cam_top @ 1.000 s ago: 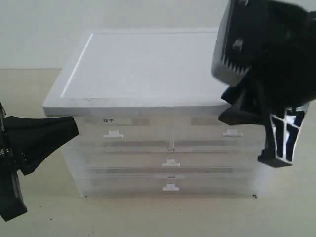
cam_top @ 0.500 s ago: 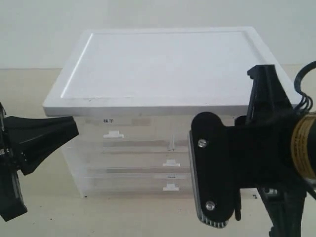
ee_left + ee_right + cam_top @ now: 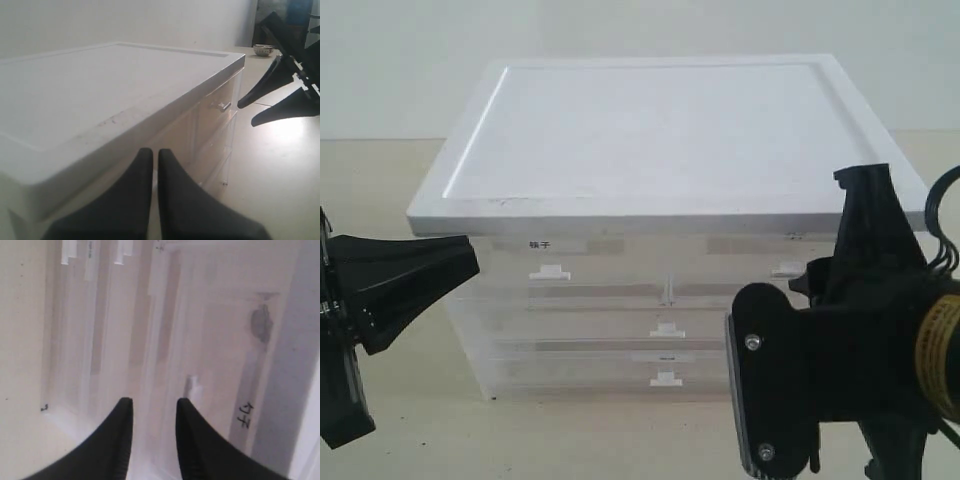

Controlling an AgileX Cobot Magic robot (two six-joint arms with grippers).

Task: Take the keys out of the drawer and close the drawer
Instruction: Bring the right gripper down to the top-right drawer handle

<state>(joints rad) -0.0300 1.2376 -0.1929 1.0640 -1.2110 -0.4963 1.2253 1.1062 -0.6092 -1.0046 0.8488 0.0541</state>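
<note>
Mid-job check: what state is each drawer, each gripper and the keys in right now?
top right drawer: closed, pull tab untouched.
top left drawer: closed.
full-width drawers: closed.
keys: not clearly seen; neither gripper holds them.
left gripper: shut, empty, beside the cabinet.
right gripper: open, empty, pointing at the drawer fronts.

Robot lab bench, by the look: bare pale wall [image 3: 620, 25], plain beige tabletop [image 3: 380, 170], lone plastic drawer unit [image 3: 640, 150], black robot arm [image 3: 850, 370] in the foreground.
</note>
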